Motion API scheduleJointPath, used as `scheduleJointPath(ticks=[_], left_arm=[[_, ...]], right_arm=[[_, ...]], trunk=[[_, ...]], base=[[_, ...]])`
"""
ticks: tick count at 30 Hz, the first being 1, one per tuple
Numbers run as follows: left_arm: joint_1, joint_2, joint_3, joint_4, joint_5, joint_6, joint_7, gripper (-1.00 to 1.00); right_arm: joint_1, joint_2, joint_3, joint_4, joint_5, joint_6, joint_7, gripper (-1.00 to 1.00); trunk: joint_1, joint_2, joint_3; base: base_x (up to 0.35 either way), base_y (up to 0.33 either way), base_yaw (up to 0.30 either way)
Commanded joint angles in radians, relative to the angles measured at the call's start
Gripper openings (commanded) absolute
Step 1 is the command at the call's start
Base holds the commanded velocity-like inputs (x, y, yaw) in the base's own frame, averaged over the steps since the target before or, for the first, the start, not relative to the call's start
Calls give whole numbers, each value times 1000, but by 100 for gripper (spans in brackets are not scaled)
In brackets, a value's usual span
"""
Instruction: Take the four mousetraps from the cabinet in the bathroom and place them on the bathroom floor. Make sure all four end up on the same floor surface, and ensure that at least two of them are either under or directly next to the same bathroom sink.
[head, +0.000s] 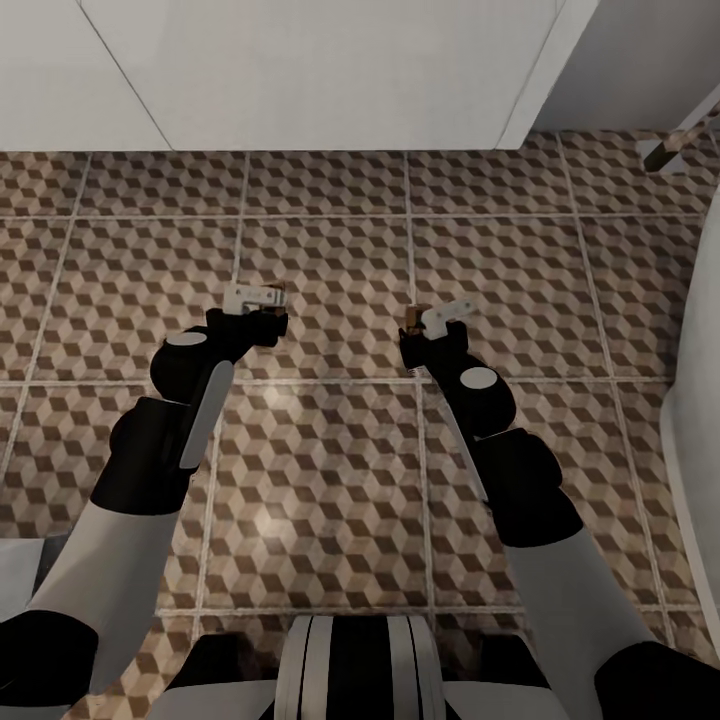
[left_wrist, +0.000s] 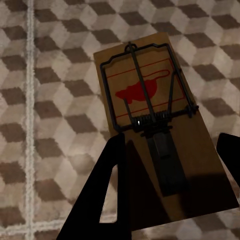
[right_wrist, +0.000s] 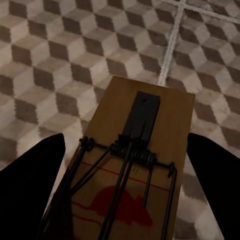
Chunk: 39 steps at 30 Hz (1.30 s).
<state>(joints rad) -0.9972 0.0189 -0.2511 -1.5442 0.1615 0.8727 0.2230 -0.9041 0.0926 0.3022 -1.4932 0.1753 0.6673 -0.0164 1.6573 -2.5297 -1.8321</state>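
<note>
Two mousetraps are held above the cube-patterned bathroom floor (head: 330, 450). One mousetrap (head: 252, 296) sits in my left gripper (head: 256, 308); in the left wrist view it is a tan board (left_wrist: 150, 95) with dark wire and a red mouse print, between the dark fingers (left_wrist: 105, 200) of the left gripper (left_wrist: 170, 185). The other mousetrap (head: 447, 314) is in my right gripper (head: 430, 332); the right wrist view shows this board (right_wrist: 145, 150) between the right gripper's (right_wrist: 125, 200) fingers (right_wrist: 30, 185). The cabinet is in view at the far edge.
A white panelled unit (head: 300, 70) stands above the tiles at the far edge; whether it is the sink I cannot tell. A white curved fixture (head: 700, 400) borders the right side. A small slanted object (head: 678, 142) lies at the far right. Open tiles lie beneath both grippers.
</note>
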Motion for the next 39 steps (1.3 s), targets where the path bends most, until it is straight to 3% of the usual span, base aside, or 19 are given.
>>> scheduleJointPath(ticks=[1, 12, 31, 39], left_arm=[[0, 1, -2, -1, 10, 3, 10, -100], [2, 1, -2, 2, 10, 3, 10, -100], [20, -1, -8, 2, 12, -4, 10, -100], [20, -3, -17, 0, 11, -6, 9, -100]], right_arm=[[0, 0, 2, -1, 5, 6, -2, -100], [1, -1, 2, 0, 5, 6, -1, -100], [-7, 11, -7, 69, 16, 11, -4, -100], [-151, 13, -8, 185, 39, 15, -23, -100]], trunk=[[0, 0, -1], [0, 0, -1], [0, 0, -1], [0, 0, -1]], base=[[242, 133, 0], [236, 115, 0], [10, 3, 0], [0, 0, 0]])
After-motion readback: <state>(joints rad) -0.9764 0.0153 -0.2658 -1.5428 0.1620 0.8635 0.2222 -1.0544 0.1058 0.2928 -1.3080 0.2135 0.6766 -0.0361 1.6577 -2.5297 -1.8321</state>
